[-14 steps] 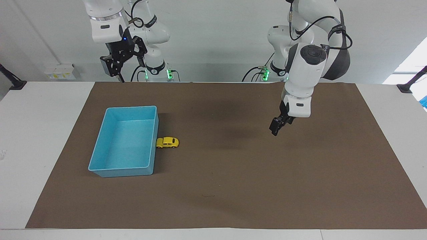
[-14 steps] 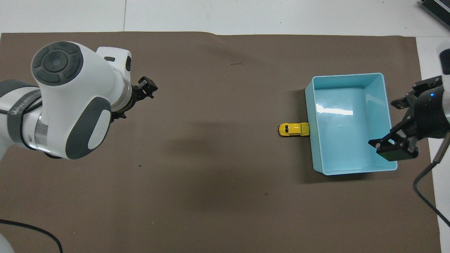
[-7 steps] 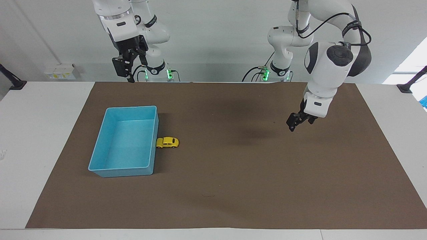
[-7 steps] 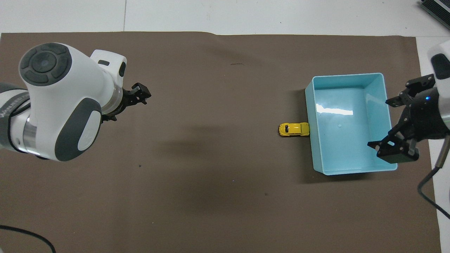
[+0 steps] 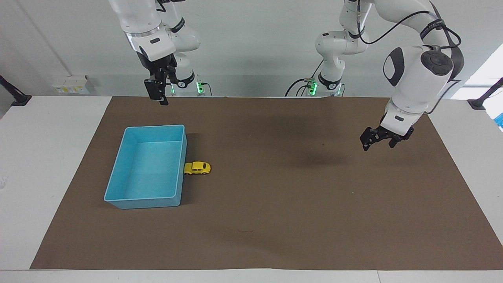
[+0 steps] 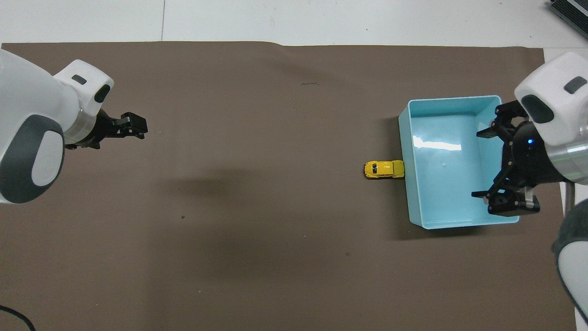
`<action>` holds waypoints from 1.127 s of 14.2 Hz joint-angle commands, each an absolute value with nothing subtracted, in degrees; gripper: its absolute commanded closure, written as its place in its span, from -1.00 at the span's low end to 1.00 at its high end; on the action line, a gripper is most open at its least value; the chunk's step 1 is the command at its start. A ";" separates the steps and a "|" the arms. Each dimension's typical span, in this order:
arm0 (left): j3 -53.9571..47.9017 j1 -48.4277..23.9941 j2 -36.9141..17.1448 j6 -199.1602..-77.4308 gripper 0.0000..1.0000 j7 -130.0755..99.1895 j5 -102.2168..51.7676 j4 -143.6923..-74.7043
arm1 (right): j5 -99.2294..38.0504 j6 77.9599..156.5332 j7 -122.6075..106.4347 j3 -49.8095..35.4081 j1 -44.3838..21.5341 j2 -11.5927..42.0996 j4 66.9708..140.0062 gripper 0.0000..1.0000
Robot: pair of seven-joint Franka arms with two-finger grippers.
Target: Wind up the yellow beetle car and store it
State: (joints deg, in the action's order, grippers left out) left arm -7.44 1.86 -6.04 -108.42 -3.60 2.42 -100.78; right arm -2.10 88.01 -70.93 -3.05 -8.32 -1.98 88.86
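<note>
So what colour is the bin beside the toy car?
Light blue: the bin shows best in the overhead view, with the yellow beetle car against its side wall.

The yellow beetle car (image 5: 197, 168) (image 6: 384, 169) is a tiny bright yellow toy with a rounded body, dark windows and small black wheels. It stands upright on its wheels on the brown mat, outside the light-blue bin (image 5: 118, 181) (image 6: 459, 223), one end touching the bin's long wall on the side toward the left arm's end of the desk, its length square to that wall.
</note>
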 commanded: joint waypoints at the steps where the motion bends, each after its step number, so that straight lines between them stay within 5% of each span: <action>1: -7.82 2.90 -3.96 -104.69 -1.00 3.68 1.58 -99.77 | -3.69 91.22 -74.17 -2.99 -8.26 -1.59 91.49 -1.00; 16: -7.47 2.90 2.37 -84.13 -1.00 2.81 -1.23 -85.89 | -3.78 101.15 -79.72 -2.99 -9.67 2.98 100.99 -1.00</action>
State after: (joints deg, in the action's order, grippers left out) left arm -7.35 2.49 2.32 -87.85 2.67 -0.69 -89.22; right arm -2.14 99.31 -77.80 -3.09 -9.92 2.62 99.90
